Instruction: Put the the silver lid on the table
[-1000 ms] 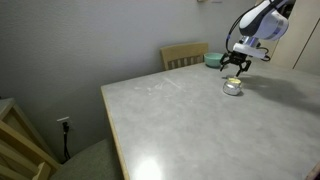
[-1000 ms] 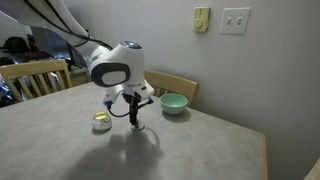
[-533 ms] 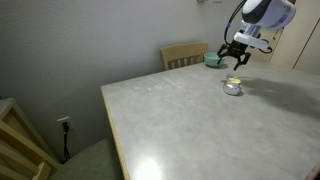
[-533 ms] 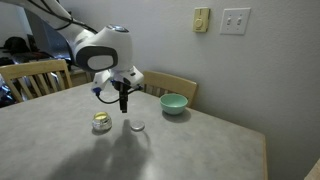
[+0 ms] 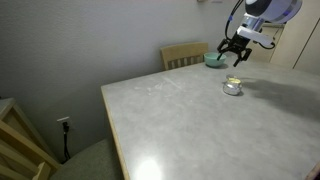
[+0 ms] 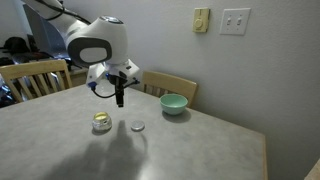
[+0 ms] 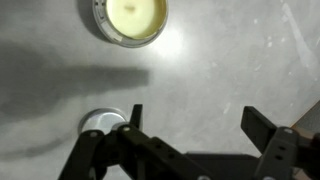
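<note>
1. A light wooden chair (image 6: 30, 75) stands at the far left edge of the pale marbled table (image 6: 60, 150).
2. A small glass candle (image 6: 101, 123) sits on the tabletop. The silver lid (image 6: 137, 126) lies flat just right of it, not touching.
3. The gripper (image 6: 119, 97) hangs above them, claw spread and empty.
4. Further right is a teal bowl (image 6: 174, 103), and a switch plate (image 6: 236, 19) is on the beige wall.

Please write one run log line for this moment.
pincer: open, empty, above table | silver lid: flat on table, free | candle jar: beside lid, not touching
</note>
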Available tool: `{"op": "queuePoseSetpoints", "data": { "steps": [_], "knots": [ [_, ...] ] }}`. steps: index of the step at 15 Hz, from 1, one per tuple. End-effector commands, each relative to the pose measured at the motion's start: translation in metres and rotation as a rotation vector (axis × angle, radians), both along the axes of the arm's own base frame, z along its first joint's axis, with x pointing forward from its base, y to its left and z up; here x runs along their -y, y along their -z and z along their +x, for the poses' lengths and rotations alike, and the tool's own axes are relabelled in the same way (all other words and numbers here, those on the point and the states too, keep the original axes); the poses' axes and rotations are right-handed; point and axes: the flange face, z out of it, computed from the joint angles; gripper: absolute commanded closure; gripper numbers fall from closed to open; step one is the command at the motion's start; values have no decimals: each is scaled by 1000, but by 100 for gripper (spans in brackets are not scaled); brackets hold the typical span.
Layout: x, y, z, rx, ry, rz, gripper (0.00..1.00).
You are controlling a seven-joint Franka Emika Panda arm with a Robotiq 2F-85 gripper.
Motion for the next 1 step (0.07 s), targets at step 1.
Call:
{"op": "queuePoseSetpoints", "data": {
  "steps": [1],
  "knots": [
    [0,0,0,-2,0,0,0]
  ]
}}
